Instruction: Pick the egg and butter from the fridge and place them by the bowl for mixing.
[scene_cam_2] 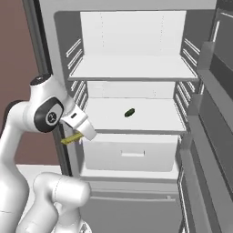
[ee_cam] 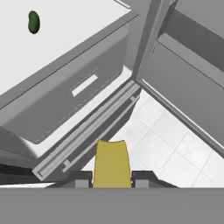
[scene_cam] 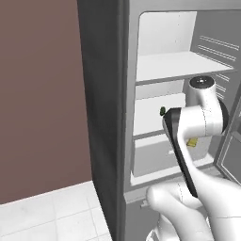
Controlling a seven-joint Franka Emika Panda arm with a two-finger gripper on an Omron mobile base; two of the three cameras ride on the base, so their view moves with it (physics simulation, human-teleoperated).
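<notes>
A: Where is the butter point(ee_cam: 112, 162)?

B: Clamped between the 2 fingertips point(ee_cam: 79, 178) of the gripper point(ee_cam: 112, 179). In the hand view the yellow stick rises from between the closed-in tips. In the right base view its end point(scene_cam_2: 71, 139) pokes out below the hand, to the left of the white drawer point(scene_cam_2: 132, 154).

A: And from the left base view?

B: A bit of yellow point(scene_cam: 191, 142) shows under the wrist, in front of the drawer.

A: So the jaws are narrowed onto it?

B: Yes, shut down to the stick's thickness, with the butter between them.

A: What about the fridge point(scene_cam_2: 132, 68)?

B: Its door point(scene_cam_2: 214, 118) stands open on the right, ribbed racks facing in. There are 2 white shelves above the drawer. On the lower shelf point(scene_cam_2: 136, 119) lies a small dark green oblong item point(scene_cam_2: 129, 112), also visible at the upper left of the hand view point(ee_cam: 33, 22).

A: What lies beneath the hand?

B: The fridge's bottom sill and white floor tiles point(ee_cam: 166, 144).
</notes>
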